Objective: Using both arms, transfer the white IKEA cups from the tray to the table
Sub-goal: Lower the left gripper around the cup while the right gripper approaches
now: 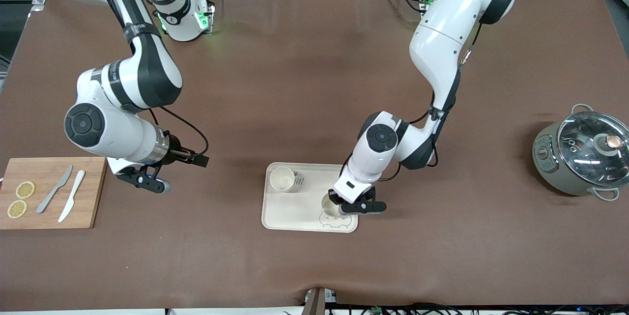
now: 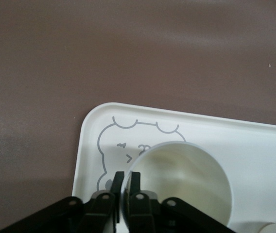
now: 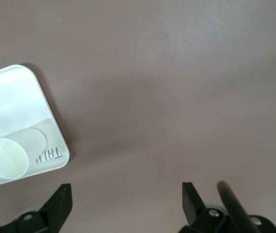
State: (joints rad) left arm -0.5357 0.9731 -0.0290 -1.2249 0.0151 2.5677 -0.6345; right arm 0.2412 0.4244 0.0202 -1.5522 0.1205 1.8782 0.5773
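Note:
Two white IKEA cups are at the cream tray [image 1: 275,216]. One cup [image 1: 282,179] stands on the tray's corner nearest the right arm's base; it also shows in the right wrist view [image 3: 6,158]. My left gripper [image 1: 338,205] is shut on the rim of the other cup [image 1: 330,207], one finger inside and one outside, over the tray's bear print. I cannot tell whether this cup rests on the tray. In the left wrist view the gripper [image 2: 126,180] pinches the cup's [image 2: 186,179] wall. My right gripper [image 1: 150,185] is open and empty over bare table, as the right wrist view [image 3: 126,194] shows.
A wooden cutting board [image 1: 93,197] with two lemon slices [image 1: 24,189] and two knives [image 1: 55,188] lies at the right arm's end of the table. A grey pot with a glass lid [image 1: 582,155] stands at the left arm's end. The table is covered in brown.

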